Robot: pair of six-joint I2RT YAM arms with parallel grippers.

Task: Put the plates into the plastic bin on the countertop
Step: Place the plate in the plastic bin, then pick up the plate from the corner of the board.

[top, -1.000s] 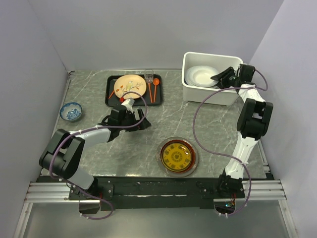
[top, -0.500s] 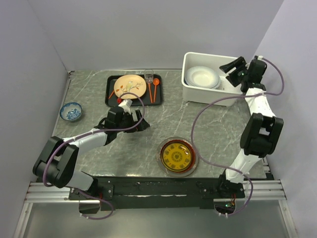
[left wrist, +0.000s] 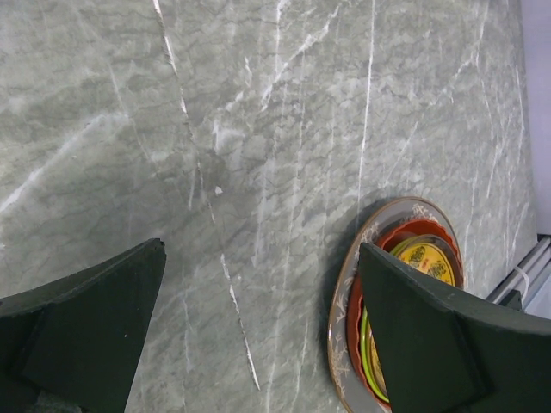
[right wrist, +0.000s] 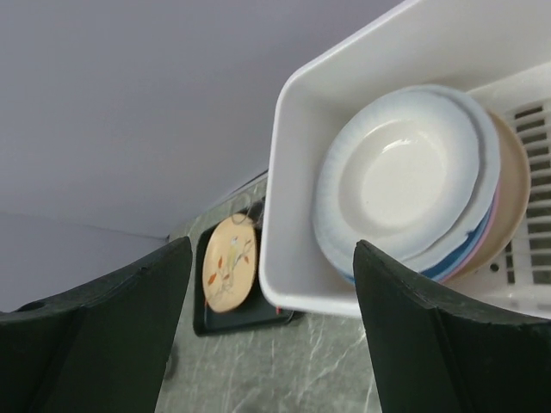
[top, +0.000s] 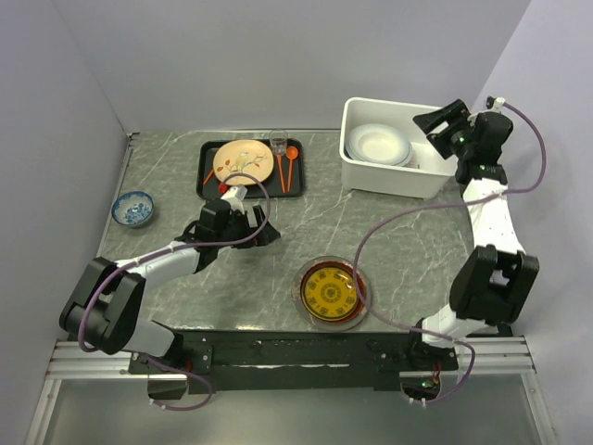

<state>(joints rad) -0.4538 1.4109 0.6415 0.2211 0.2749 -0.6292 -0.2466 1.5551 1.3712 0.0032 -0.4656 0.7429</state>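
The right hand is held wide open, empty, above the deep white plastic bin. Next, by judgement, the gold-patterned red round plate is to be gripped by the open, empty left hand.

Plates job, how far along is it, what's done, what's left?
Done: a stack topped by a white plate sits in the plastic bin. In hand: nothing; the right gripper is open at the bin's right end, the left gripper open over countertop. Left: the cream floral plate on the black tray and the gold-patterned red stack near the front edge.
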